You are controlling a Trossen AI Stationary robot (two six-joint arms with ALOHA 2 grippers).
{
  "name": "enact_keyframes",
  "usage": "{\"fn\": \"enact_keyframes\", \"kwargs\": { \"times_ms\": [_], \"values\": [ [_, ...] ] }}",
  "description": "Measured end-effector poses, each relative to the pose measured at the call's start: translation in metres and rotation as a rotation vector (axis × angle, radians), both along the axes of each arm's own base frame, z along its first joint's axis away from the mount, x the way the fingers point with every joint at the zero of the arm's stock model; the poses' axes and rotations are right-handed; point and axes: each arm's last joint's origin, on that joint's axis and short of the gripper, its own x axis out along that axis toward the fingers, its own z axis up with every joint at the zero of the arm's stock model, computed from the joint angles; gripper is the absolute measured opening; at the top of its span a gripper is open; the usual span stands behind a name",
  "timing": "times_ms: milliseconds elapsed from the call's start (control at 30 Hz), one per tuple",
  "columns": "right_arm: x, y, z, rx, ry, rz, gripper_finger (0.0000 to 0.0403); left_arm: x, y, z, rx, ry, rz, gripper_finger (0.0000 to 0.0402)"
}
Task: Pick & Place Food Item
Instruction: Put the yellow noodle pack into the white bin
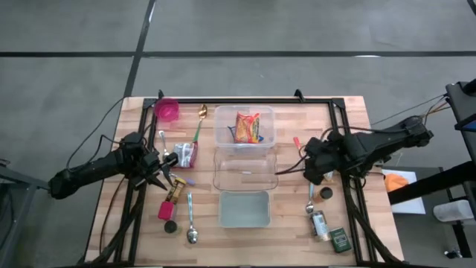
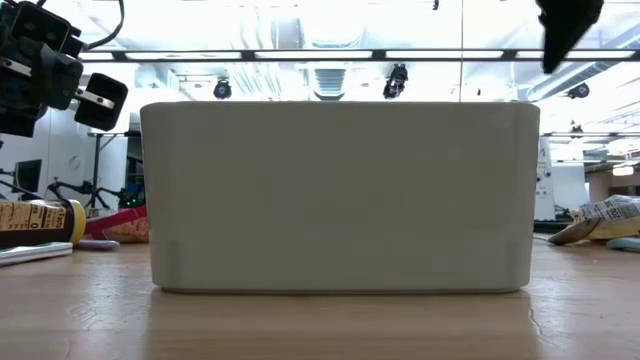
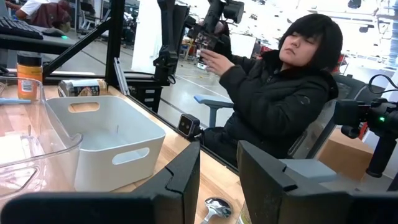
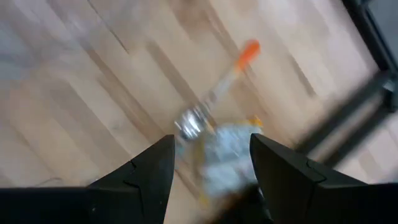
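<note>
Our right pincer (image 4: 208,162) hung half open and empty over an orange-handled spoon (image 4: 217,90) beside a pouch (image 4: 227,155); we risked grabbing the spoon instead.

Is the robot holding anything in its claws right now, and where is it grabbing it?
No. The right gripper is open with nothing between its fingers, above an orange-handled spoon. The left gripper waits, also holding nothing.

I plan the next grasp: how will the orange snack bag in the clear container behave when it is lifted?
The snack bag looks crinkled and puffy, so probably light and floppy. Its glossy film may slip or crush. It lies loose in the clear container, so it should lift freely.
</note>
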Motion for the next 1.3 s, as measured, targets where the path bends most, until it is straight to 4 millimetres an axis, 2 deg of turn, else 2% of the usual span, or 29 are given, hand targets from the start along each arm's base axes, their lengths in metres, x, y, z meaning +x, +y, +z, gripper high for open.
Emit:
{"fn": "enact_keyframes", "kwargs": {
  "times_ms": [233,433,533,667,800,1100,1300],
  "values": [
    [0.023,0.008,-0.023,-0.027,0.154,0.054,0.0206,0.000,0.000,0.000,0.000,0.000,0.000,0.0111],
    [0.041,0.016,-0.045,-0.001,0.344,0.263,0.0206,0.000,0.000,0.000,0.000,0.000,0.000,0.0111],
    [0.047,0.019,-0.054,0.008,0.399,0.304,0.0206,0.000,0.000,0.000,0.000,0.000,0.000,0.0111],
    [0.049,0.019,-0.061,0.006,0.451,0.362,0.0206,0.000,0.000,0.000,0.000,0.000,0.000,0.0111],
    [0.045,0.013,-0.071,0.053,0.494,0.333,0.0206,0.000,0.000,0.000,0.000,0.000,0.000,0.0111],
    [0.036,-0.006,-0.113,0.107,0.546,0.376,0.0206,0.000,0.000,0.000,0.000,0.000,0.000,0.0111],
    [0.031,-0.018,-0.134,0.142,0.560,0.371,0.0206,0.000,0.000,0.000,0.000,0.000,0.000,0.0111]
  ]
}}
